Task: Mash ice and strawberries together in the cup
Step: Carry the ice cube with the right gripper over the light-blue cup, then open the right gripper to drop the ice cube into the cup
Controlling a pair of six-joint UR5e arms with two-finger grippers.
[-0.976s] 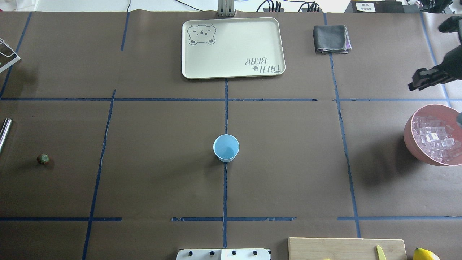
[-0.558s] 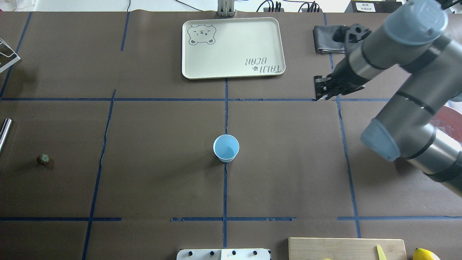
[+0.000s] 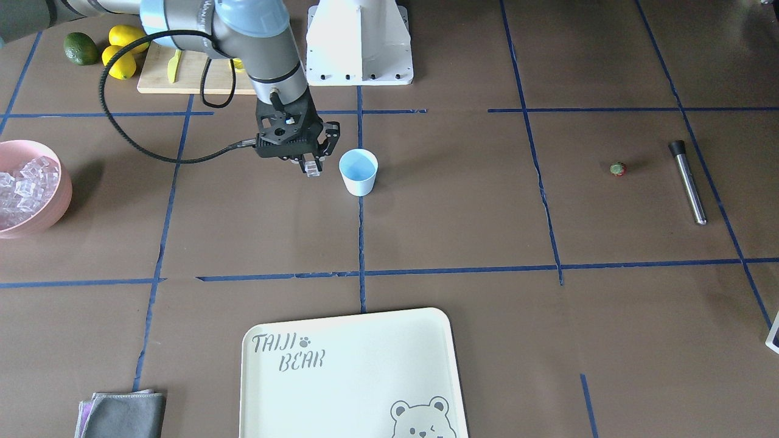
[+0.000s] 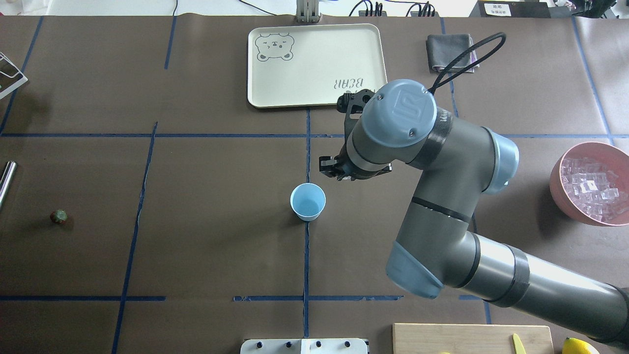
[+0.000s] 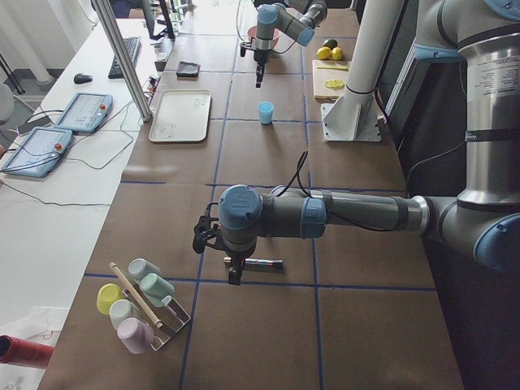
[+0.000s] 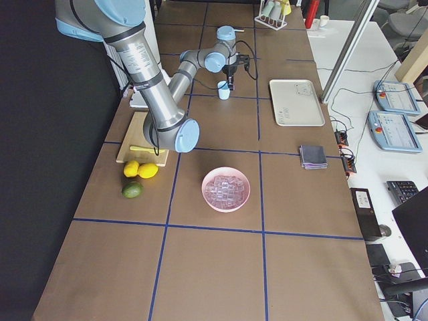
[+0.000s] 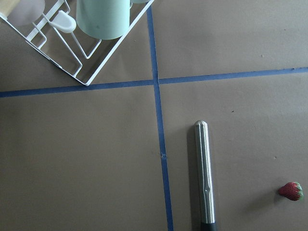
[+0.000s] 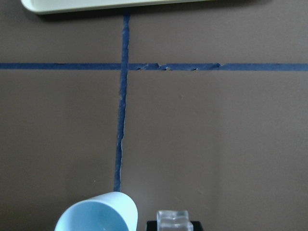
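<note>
Right claw (image 3: 310, 165) pinches one clear cube (image 3: 313, 171) between narrow fingertips in the front-facing view. It hangs just beside the cup (image 3: 358, 172), on the side toward the pink bowl (image 3: 62, 193). The cup stands upright on a blue tape line on the bench (image 3: 462, 231). More ice (image 3: 21, 185) fills the bowl at the bench's end. The strawberry (image 3: 618, 169) lies well apart on the cup's other side, near a steel rod (image 3: 689, 182).

Overhead, the right arm's wrist covers most of the right claw (image 4: 336, 174). Its black tips show near the cup (image 4: 307, 201), on the side toward the tray (image 4: 314, 64). The strawberry (image 4: 59, 216) sits far off at the view's left, and the bowl (image 4: 555, 182) with its ice (image 4: 592, 189) is at the right edge.

From the left end, the left claw (image 5: 234, 278) points down close to the rod (image 5: 262, 263); I cannot tell whether it is wide or closed. Far off, the right arm hangs above the cup (image 5: 266, 112).

From the right end, the cup (image 6: 224, 90) is small beside the far-reaching right arm, and the bowl (image 6: 208, 200) sits mid-bench.

The left wrist view looks down on the rod (image 7: 204, 173), with the strawberry (image 7: 290, 191) lying near its dark end and a white wire rack (image 7: 57, 53) in the corner.

The right wrist view shows the cube (image 8: 172, 220) at the bottom edge, with the cup's (image 8: 96, 214) rim just beside it, not touching.
</note>
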